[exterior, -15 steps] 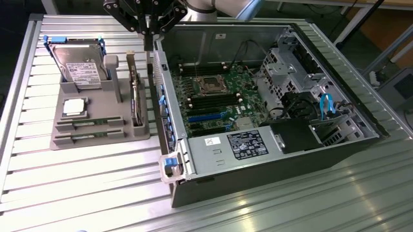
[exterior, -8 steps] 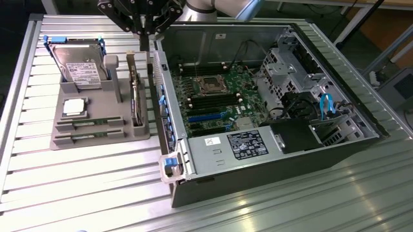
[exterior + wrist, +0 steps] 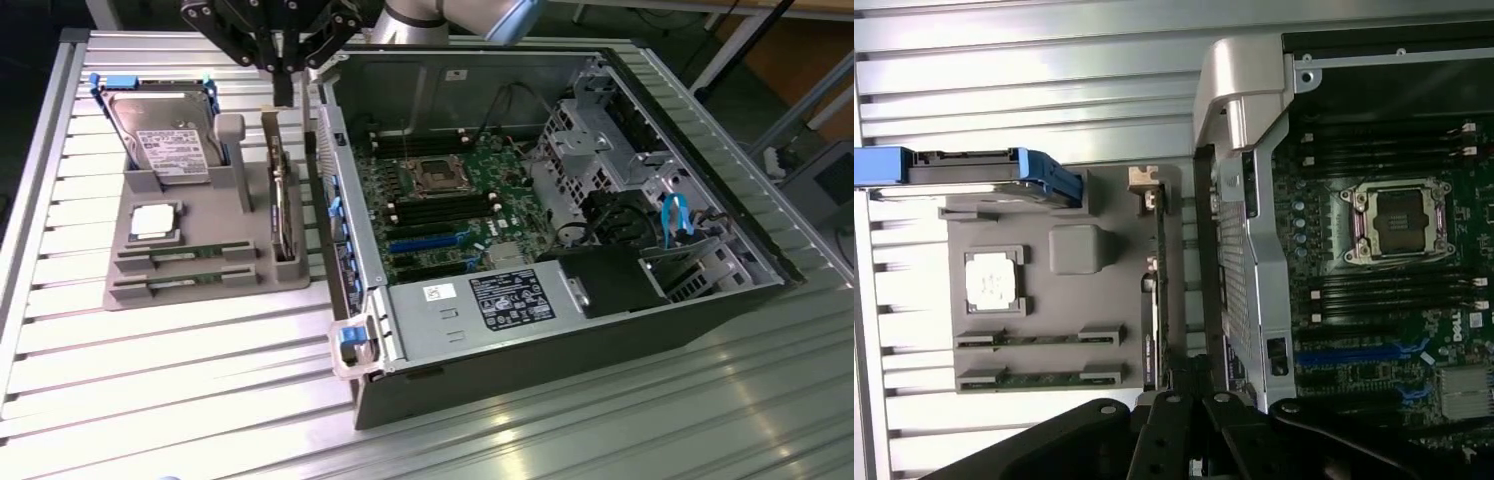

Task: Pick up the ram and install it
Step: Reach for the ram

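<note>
Fingers (image 3: pixel 283 82) pressed together, empty, hover above the grey plastic tray (image 3: pixel 214 225). Picking the thin green ram stick (image 3: pixel 187 256) cleanly likely means squaring to its long edges.

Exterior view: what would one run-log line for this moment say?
gripper: shut, above upright card | ram sticks: two, lying in gray tray, untouched | computer case: open

You'll see the table (image 3: pixel 561 420) is ribbed bare metal, smooth and throwing glare. The holder (image 3: pixel 144 186) on it is matt grey plastic, and the ram (image 3: pixel 187 256) shows green circuit board. The computer case (image 3: pixel 454 75) is dull sheet metal, the drive carrier (image 3: pixel 1049 172) is blue plastic, and your claw (image 3: pixel 284 100) is matt black.
</note>
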Tool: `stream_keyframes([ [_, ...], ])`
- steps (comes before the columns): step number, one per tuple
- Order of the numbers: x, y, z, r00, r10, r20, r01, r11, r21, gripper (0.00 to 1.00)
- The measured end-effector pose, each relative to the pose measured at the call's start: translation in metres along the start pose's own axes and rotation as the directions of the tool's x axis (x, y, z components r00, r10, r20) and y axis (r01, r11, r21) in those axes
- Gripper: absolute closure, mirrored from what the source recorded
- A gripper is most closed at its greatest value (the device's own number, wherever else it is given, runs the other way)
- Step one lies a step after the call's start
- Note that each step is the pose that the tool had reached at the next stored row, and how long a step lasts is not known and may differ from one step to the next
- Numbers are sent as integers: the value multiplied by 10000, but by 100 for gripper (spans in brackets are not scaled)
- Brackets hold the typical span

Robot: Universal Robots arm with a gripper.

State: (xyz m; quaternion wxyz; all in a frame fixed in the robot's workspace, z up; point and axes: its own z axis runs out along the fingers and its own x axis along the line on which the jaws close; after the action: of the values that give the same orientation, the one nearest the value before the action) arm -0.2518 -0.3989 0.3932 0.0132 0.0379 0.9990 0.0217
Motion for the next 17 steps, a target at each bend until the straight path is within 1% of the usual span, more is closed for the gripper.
stream_keyframes([
  [3, 48, -4, -1, 10000, -1, 0, 1, 10000, 0, 91],
  [6, 119, -9, -3, 10000, 0, -1, 0, 10000, 1, 91],
  [8, 222, -17, -6, 10000, 0, -1, 0, 10000, 1, 91],
  [12, 377, -29, -10, 10000, 0, 0, 0, 10000, 0, 91],
  [17, 519, -39, -14, 10000, -1, -1, 1, 10000, 1, 91],
])
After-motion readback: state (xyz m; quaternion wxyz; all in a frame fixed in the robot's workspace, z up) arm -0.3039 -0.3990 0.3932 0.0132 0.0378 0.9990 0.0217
